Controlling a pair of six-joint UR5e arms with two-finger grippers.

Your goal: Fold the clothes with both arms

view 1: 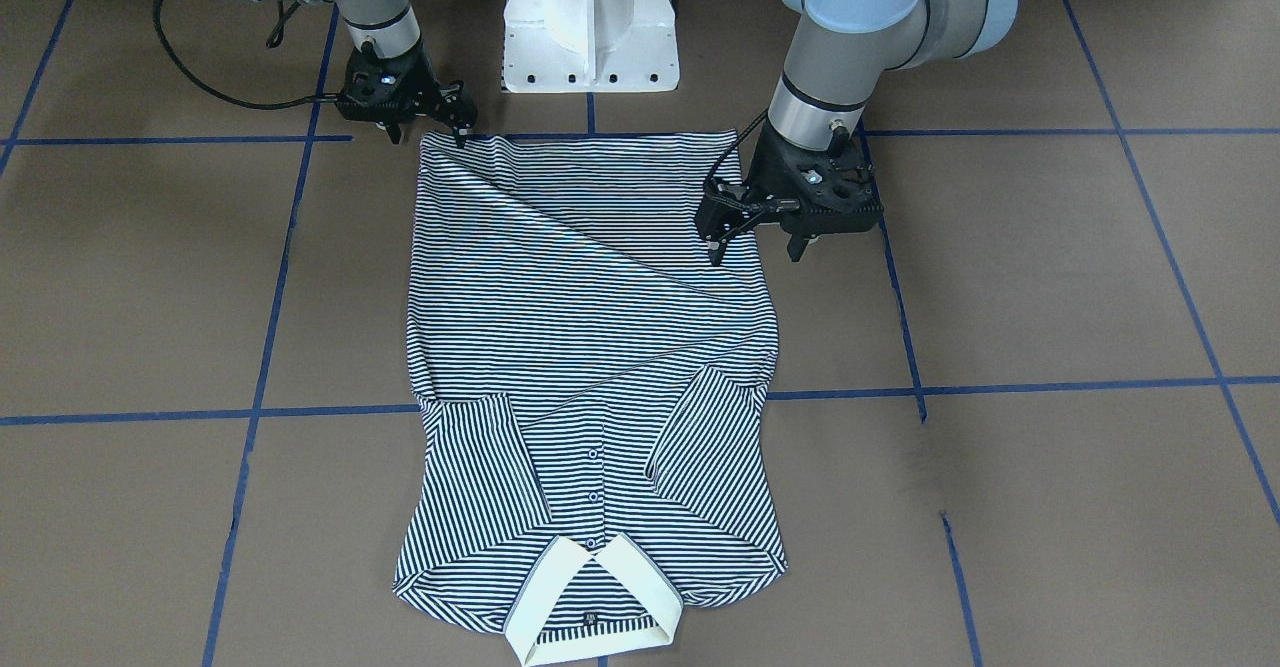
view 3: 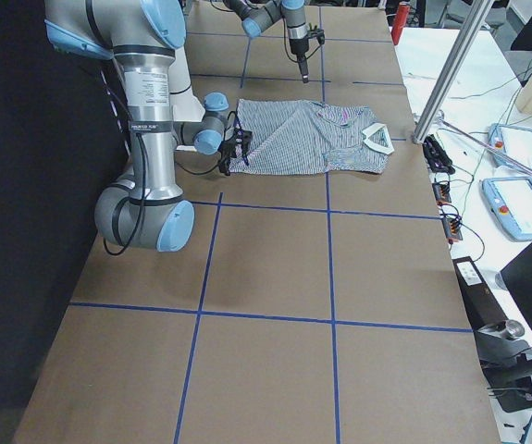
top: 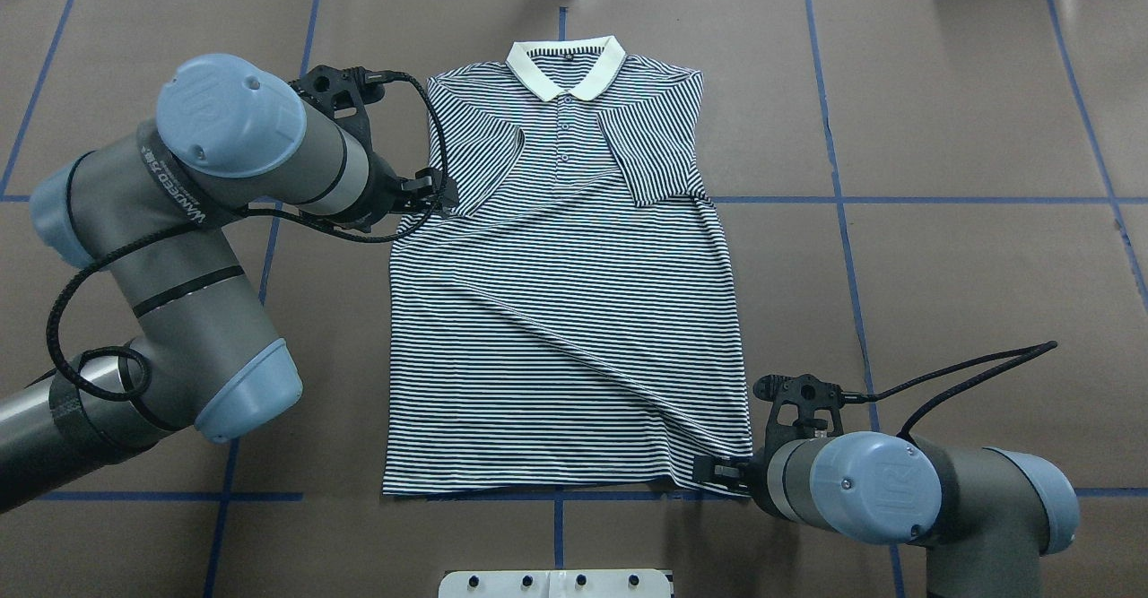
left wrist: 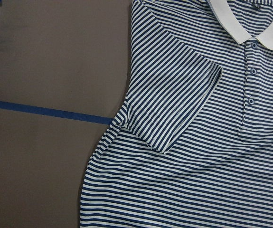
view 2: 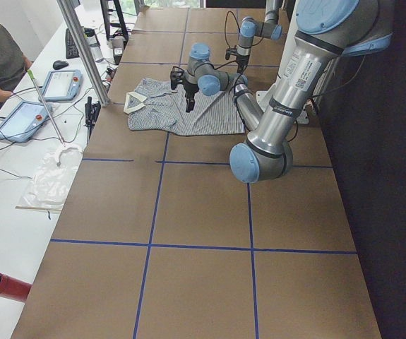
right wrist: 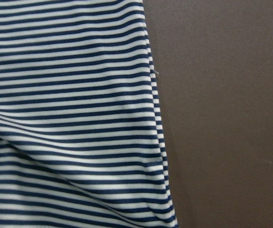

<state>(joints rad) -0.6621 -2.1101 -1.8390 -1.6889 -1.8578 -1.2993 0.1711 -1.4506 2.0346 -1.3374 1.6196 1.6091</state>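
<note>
polo shirt [view 1: 590,347], navy-and-white stripes: lying flat and face up on the counter [view 1: 1050,277], both sleeves lying folded in over the front, a long diagonal crease running from the right tool's corner toward the left tool. left tool [view 1: 757,247]: hovering over the shirt's side edge, fingers standing apart, gripping nothing; cream collar [view 1: 640,572] lying well beyond it. right tool [view 1: 428,134]: sitting low at the hem corner, fingers standing spread, the corner lying just beside its tips.
</note>
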